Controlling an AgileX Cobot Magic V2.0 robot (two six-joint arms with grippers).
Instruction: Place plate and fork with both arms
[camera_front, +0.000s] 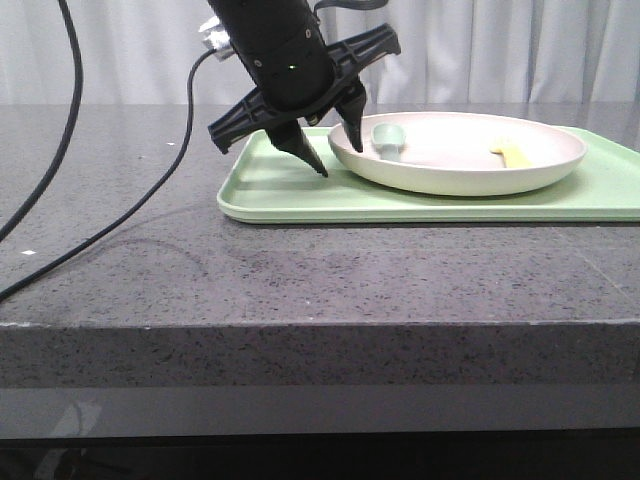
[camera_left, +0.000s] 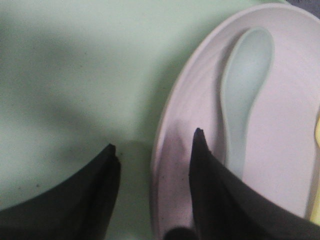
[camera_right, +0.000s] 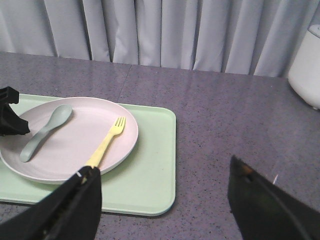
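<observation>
plate (camera_front: 455, 160) on tray (camera_front: 290, 190), fork (camera_right: 106, 142) and spoon (camera_left: 246, 95) in it | left tool (camera_front: 333, 143) spread, straddling near rim: open further, lift away, avoid spoon | right tool (camera_right: 165, 200) spread, well off: stay clear

Pale green tray (camera_front: 290, 190) on grey speckled table (camera_front: 300, 280), grey-green spoon (camera_right: 45, 131)

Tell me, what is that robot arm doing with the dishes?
The left gripper is open, with one finger on each side of the plate rim, having just let go of it. The plate sits on a green tray with a fork and spoon on it. The right gripper waits open, away from them.
</observation>
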